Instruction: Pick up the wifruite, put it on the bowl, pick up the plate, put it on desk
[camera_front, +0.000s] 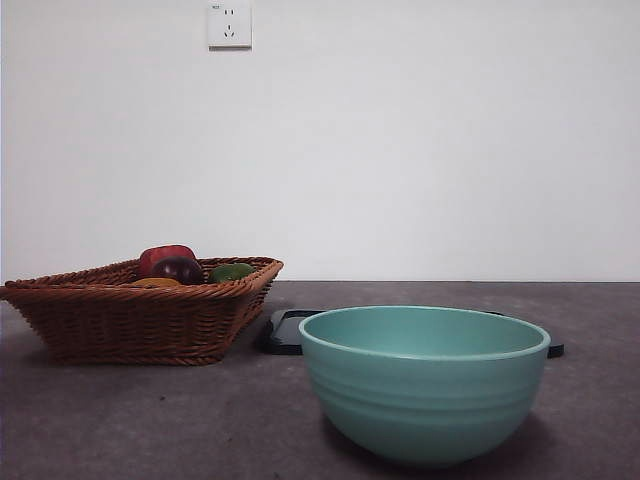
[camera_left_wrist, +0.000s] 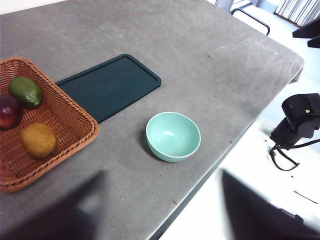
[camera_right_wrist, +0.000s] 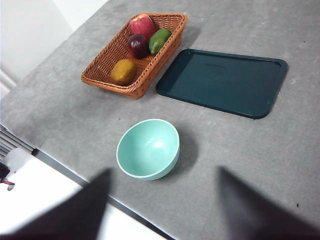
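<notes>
The wifruite (camera_right_wrist: 123, 72) lies in the brown wicker basket (camera_right_wrist: 100, 75), at the end of the basket nearest the bowl (camera_right_wrist: 148, 148). A dark red fruit (camera_right_wrist: 138, 45) and a green fruit (camera_right_wrist: 160, 41) lie in the basket beyond it. In the front view the basket stands at about 9 o'clock from the bowl. A dark flat tray (camera_right_wrist: 225, 82) lies on the worktop (camera_right_wrist: 280, 165) just beside the basket. The bowl has nothing in it.

The first step has not begun, I think. Both arms hang high above the worktop. The left pincer (camera_left_wrist: 162, 210) is spread wide and holds nothing. The right pincer (camera_right_wrist: 165, 210) is spread wide too and grasps nothing.

Next, one pincer needs to go down over the basket and close gently around the wifruite without bumping the other fruits. Then it must carry the wifruite over to the bowl.
</notes>
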